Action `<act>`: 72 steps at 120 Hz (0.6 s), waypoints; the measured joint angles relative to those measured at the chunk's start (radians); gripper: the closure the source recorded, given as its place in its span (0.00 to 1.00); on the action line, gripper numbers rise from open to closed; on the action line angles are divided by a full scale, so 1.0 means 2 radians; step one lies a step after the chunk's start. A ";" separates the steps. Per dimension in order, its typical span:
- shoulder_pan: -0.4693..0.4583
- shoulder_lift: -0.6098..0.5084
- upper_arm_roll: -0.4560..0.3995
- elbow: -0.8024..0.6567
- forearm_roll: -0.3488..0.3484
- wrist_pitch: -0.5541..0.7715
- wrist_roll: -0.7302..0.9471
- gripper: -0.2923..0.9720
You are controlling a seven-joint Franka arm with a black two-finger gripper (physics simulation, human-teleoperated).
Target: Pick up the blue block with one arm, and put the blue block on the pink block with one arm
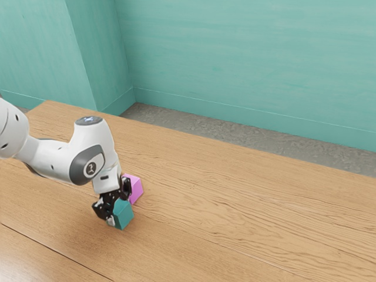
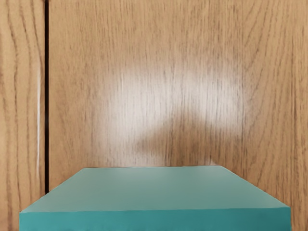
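The blue block [image 1: 124, 215], teal-blue in colour, sits between my gripper's black fingers [image 1: 117, 211], which are shut on it from two sides, low over the wooden table [image 1: 247, 205]. In the wrist view the block's top face [image 2: 154, 192] lies directly under my hand, with bare wood beyond it. The pink block [image 1: 135, 187] rests on the table just behind the blue block, close beside my hand and partly hidden by it. I cannot tell whether the blue block touches the table or hangs slightly above it.
A dark seam [image 2: 46, 91] between table planks runs past the block. The table's far edge [image 1: 247, 144] borders a grey floor strip and teal walls. Open wood stretches toward the exterior view's right.
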 joint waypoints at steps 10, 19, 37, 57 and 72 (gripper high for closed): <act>0.001 -0.021 -0.009 0.000 0.000 0.000 0.002 0.51; -0.004 -0.041 -0.015 0.000 0.000 -0.005 0.003 0.51; -0.016 -0.073 -0.014 0.019 -0.001 -0.032 0.005 0.51; -0.019 -0.069 -0.012 0.064 0.000 -0.073 0.007 0.48; -0.009 -0.039 -0.011 0.114 0.000 -0.108 0.009 0.47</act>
